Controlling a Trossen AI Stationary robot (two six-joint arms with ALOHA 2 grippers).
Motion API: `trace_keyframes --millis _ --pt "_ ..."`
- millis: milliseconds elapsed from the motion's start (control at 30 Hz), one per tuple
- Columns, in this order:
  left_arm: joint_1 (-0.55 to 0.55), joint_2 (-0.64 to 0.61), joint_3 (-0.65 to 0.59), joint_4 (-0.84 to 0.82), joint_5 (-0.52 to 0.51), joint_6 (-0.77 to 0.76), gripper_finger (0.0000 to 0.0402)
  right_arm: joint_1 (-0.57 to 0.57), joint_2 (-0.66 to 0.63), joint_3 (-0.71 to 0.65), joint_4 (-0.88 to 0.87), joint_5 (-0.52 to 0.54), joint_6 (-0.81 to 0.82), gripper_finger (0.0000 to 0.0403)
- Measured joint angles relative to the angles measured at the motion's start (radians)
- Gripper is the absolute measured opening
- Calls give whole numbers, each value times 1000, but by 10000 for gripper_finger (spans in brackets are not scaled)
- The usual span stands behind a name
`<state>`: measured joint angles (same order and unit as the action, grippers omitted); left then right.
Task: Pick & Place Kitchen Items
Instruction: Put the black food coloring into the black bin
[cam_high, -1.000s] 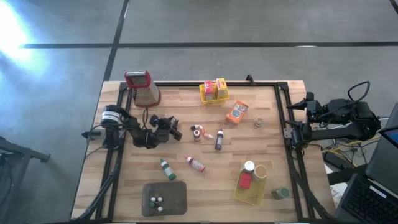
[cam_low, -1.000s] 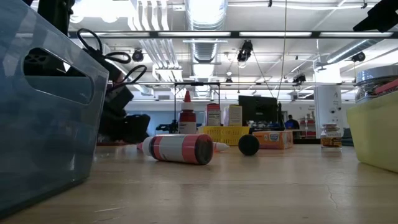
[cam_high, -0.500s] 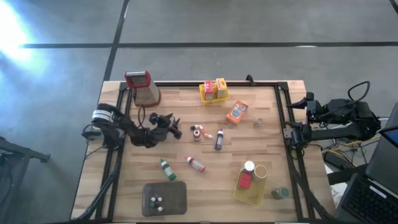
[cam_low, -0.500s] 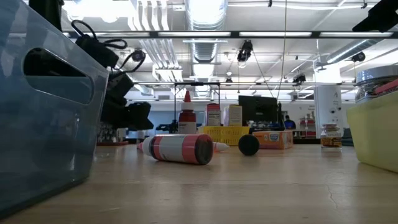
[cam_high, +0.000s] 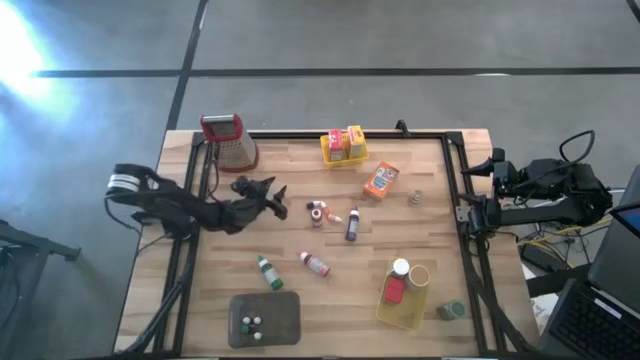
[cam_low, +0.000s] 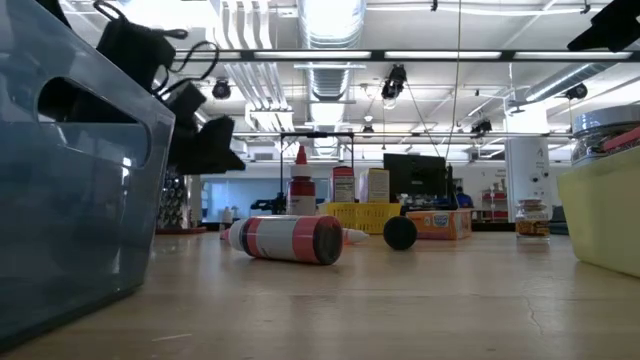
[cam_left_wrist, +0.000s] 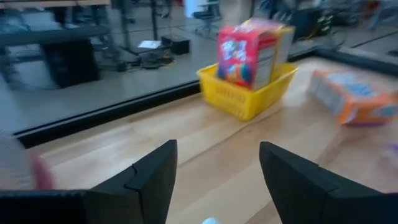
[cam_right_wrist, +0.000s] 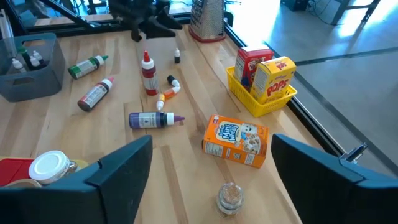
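- Left gripper (cam_high: 272, 197) hangs over the left half of the table (cam_high: 300, 300), near the metal grater (cam_high: 229, 141). Fingers spread, nothing between them; the left wrist view shows bare wood in the gap.
- Right gripper (cam_right_wrist: 208, 163) is parked off the table's right edge, jaws apart, empty.
- Nearest items to the left gripper: a tiny white-tipped dark bottle almost beneath it, then the small upright red-capped bottle (cam_high: 316, 213) and the tiny orange-tipped bottle (cam_high: 337, 217), just to its right toward table centre. My read: left arm's job, it's much closer than the right.
- Purple-capped bottle (cam_high: 352, 226) lies on its side, long axis roughly front to back. Red-banded bottle (cam_high: 314, 263) and green-capped bottle (cam_high: 267, 271) also lie down, both diagonal, nearer the front edge.
- Lying bottles are round plastic and probably roll if nudged; a grip across the short axis looks safest.
- Orange cereal box (cam_high: 380, 181) lies flat, cardboard, right of centre.
- Yellow basket (cam_high: 343, 152) at the back holds two upright boxes; grey tray (cam_high: 288, 318) at front holds three tiny bottles.
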<state>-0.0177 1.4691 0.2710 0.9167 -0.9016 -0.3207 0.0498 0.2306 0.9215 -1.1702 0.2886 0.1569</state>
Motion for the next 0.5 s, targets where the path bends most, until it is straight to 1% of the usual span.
trace_keyframes --millis 133,333,500 --pt "0 -69 0 1 106 -2 234 0 0 0 0 0 0 305" --pt "0 -158 6 0 308 13 234 0 0 0 0 0 0 287" --pt "-2 -197 32 2 451 13 234 0 0 0 0 0 0 272"
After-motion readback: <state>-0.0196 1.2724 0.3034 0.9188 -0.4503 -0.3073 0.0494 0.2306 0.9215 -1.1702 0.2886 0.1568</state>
